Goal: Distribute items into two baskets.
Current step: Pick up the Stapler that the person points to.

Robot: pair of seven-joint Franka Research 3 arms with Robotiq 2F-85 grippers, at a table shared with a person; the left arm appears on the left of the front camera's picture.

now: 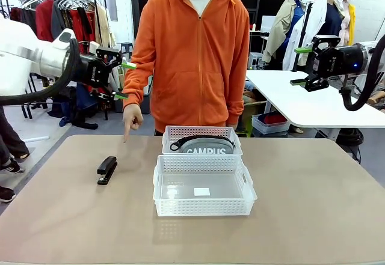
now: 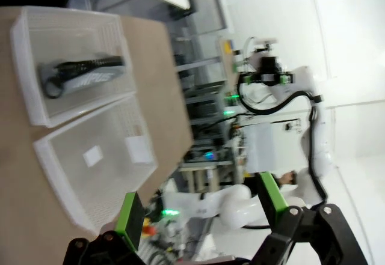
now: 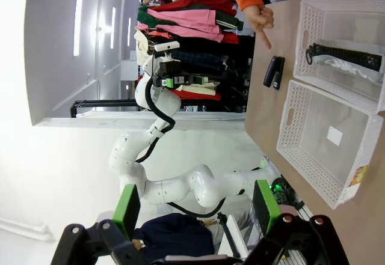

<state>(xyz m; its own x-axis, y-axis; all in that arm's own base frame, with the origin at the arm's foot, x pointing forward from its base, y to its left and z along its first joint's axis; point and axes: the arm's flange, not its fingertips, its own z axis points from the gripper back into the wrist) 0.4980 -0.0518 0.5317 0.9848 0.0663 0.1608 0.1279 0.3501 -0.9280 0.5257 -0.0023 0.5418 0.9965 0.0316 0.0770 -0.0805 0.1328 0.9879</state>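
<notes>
The left end effector (image 1: pixel 124 80) and the right end effector (image 1: pixel 301 65) hung up in the air, both with fingers spread wide and holding nothing. The grey pouch (image 1: pixel 204 146) lay in the far basket (image 1: pixel 201 131), right against the near basket (image 1: pixel 201 206) with a white label (image 1: pixel 202 191) on its floor. The black stapler (image 1: pixel 107 170) lay on the surface (image 1: pixel 313 217) beside the baskets, and a person's hand (image 1: pixel 132 119) pointed down near it.
</notes>
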